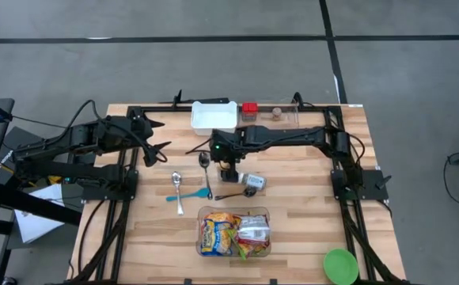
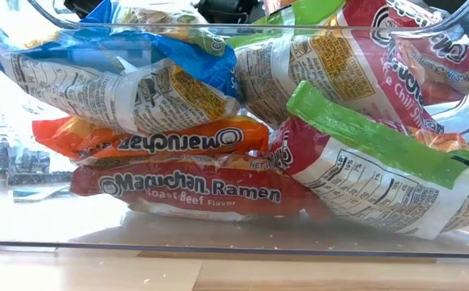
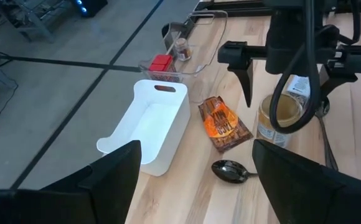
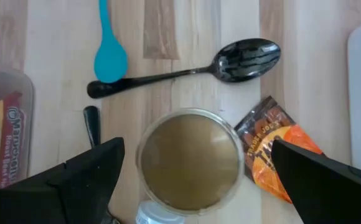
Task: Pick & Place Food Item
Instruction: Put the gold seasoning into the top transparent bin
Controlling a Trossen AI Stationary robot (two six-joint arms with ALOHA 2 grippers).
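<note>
Jar lies between the right end effector's wide-open fingers.

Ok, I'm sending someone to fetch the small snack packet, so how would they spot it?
Start at the white bin on the wooden table. The snack packet lies flat beside it, between the bin and the jar under the open right gripper. It is the only brown and orange wrapper there; the black spoon alongside is shiny.

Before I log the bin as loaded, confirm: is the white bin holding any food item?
No, the left wrist view shows the white bin bare inside, with the brown-and-orange snack packet lying on the table beside it.
</note>
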